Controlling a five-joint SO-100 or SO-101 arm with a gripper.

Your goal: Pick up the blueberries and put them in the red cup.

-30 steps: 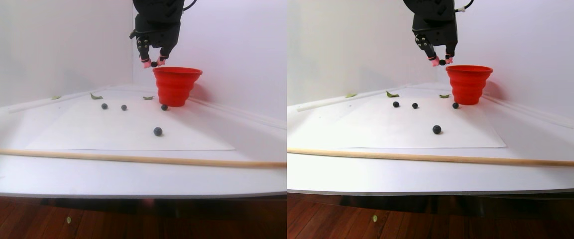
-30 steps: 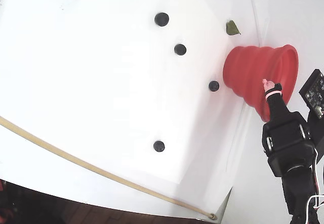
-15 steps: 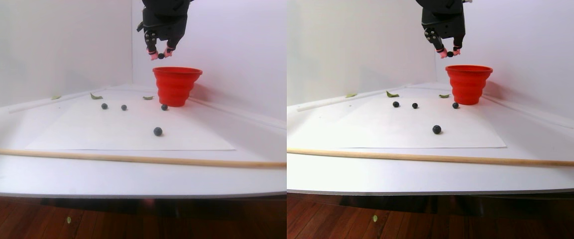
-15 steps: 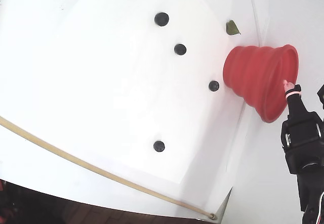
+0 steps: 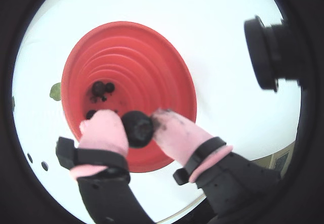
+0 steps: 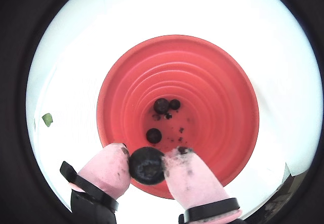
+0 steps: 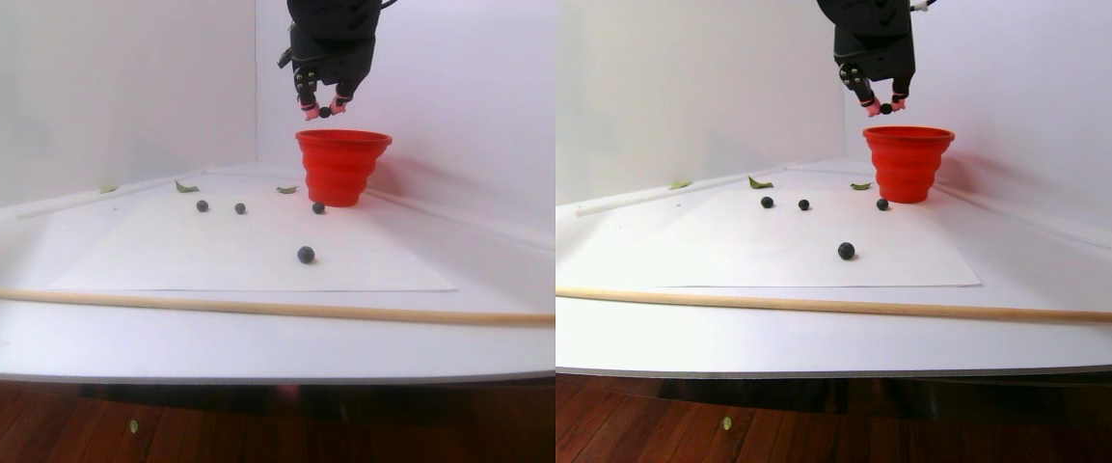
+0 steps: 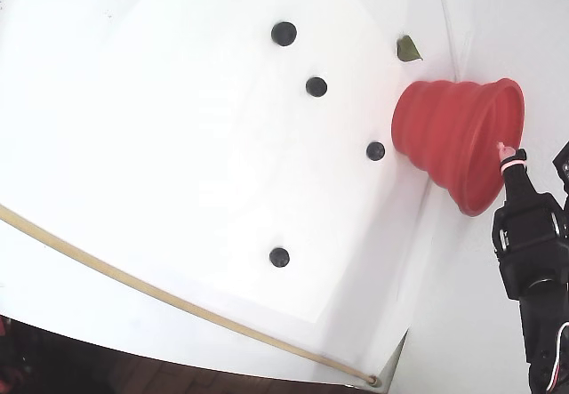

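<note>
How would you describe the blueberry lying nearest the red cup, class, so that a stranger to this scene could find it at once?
Start at the red cup, the only brightly coloured thing on the white table. Right at the foot of its narrow base lies one small dark blueberry. The other three loose blueberries lie well away from the cup on the white sheet, and one more is pinched in the gripper above the cup's mouth.

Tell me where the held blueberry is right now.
The held blueberry is pinched in the tool, above the near edge of the red cup in both wrist views; three berries already lie inside.
</note>
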